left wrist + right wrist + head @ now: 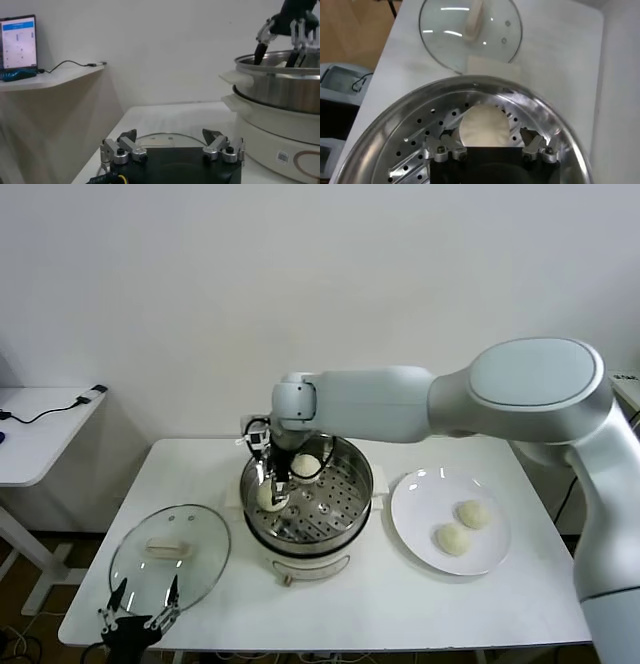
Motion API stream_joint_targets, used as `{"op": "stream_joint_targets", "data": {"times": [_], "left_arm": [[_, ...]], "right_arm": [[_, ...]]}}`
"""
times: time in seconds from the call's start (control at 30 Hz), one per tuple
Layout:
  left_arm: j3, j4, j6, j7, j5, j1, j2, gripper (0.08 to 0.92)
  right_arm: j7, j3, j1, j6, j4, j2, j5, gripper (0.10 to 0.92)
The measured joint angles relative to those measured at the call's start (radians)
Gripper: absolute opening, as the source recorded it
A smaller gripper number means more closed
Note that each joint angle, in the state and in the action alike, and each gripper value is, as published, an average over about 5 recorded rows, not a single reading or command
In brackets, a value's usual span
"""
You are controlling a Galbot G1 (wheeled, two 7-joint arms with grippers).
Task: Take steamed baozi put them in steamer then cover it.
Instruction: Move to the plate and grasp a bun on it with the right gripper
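So our right gripper (pixel 270 487) is down inside the steamer (pixel 352 467), fingers spread either side of a baozi (pixel 269 496) that sits on the perforated floor; we can't quite tell if the pads touch it, but it looks let go rather than squeezed. Just behind the gripper there's a second baozi (pixel 304 465) in the basket too. Off to the gripper's right, well apart, the white plate (pixel 420 489) has two more buns (pixel 462 526) waiting. The cover (pixel 170 554) lies flat on the table (pixel 400 604) on the other side of the steamer, with our left gripper (pixel 140 604) parked open just at its near edge. So we count four baozi, one steamer, one cover: two in, two to go, we'd say roughly halfway, lid not on yet.
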Motion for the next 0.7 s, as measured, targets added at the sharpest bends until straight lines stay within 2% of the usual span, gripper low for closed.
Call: {"op": "stream_joint_targets", "data": {"times": [0.3,0.47,0.7], "left_arm": [[-0.008,-0.007,0.004,0.0,-0.001,-0.006,0.003,0.823],[-0.008,-0.008,0.007,0.001,-0.002,-0.012,-0.001,0.823],[-0.006,-0.007,0.01,0.002,0.005,-0.011,-0.012,0.823]], "right_arm": [[-0.12,-0.085,0.179,0.103,0.134,-0.244,-0.052,0.823],[-0.163,-0.179,0.234,0.158,0.2,-0.427,-0.152,0.823],[-0.184,-0.216,0.175,0.199,0.215,-0.63,-0.319,0.823]]}}
